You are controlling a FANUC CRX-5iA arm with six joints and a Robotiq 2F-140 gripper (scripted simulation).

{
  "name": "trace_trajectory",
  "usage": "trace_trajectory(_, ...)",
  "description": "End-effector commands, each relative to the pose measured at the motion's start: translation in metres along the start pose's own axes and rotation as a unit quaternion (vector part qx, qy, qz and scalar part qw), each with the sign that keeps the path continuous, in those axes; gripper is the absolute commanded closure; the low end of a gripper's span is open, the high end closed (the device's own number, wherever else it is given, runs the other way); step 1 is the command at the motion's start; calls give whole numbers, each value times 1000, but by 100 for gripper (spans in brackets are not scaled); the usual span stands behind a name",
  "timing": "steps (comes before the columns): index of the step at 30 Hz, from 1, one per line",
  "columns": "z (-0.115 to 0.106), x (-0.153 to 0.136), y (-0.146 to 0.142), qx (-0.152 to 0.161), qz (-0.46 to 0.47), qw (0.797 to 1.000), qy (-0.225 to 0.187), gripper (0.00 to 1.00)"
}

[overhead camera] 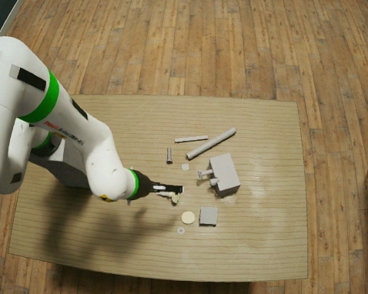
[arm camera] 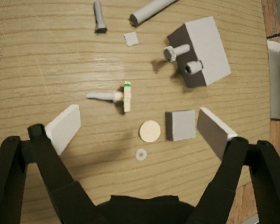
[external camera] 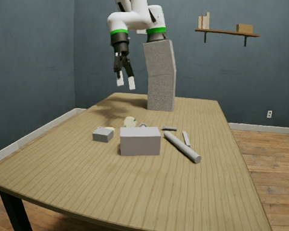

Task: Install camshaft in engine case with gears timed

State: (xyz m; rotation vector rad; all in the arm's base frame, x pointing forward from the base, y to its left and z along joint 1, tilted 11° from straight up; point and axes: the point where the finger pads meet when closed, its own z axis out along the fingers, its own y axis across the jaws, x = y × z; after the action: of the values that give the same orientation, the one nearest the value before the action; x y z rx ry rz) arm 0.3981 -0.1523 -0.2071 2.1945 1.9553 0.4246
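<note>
The grey engine case (overhead camera: pixel 225 173) (external camera: pixel 139 141) (arm camera: pixel 206 47) stands upright on the table (overhead camera: pixel 103 230). Two short stubs (overhead camera: pixel 205 172) (arm camera: pixel 178 51) stick out of its front face; the gear teeth are too small to make out. The camshaft (overhead camera: pixel 175 198) (external camera: pixel 130 121) (arm camera: pixel 124 96) lies loose on the table in front of the case, its cream gear bearing a green mark. My gripper (overhead camera: pixel 172 190) (external camera: pixel 126 83) (arm camera: pixel 139 117) is open and empty. It hangs high above the table, roughly over the camshaft.
A cream disc (overhead camera: pixel 188 217) (arm camera: pixel 150 131), a small grey block (overhead camera: pixel 209 215) (external camera: pixel 103 134) (arm camera: pixel 183 125) and a washer (overhead camera: pixel 180 230) (arm camera: pixel 141 155) lie near the camshaft. A long cylinder (overhead camera: pixel 211 143) (external camera: pixel 182 146), a flat bar (overhead camera: pixel 191 138), a short pin (overhead camera: pixel 168 155) and a small square (overhead camera: pixel 185 167) lie beyond. The arm's grey pedestal (external camera: pixel 160 75) stands at the back.
</note>
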Motion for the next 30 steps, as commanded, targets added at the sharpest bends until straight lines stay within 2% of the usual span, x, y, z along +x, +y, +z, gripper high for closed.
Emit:
trace_trajectory(1, 1, 0, 0, -1, 0, 1000, 0, 0)
trace_trajectory(9, 9, -3, -2, -1, 0, 1000, 0, 0)
trace_trajectory(24, 60, -19, -19, -1, 0, 1000, 0, 0)
trace_trajectory(30, 69, -21, -22, -1, 0, 1000, 0, 0)
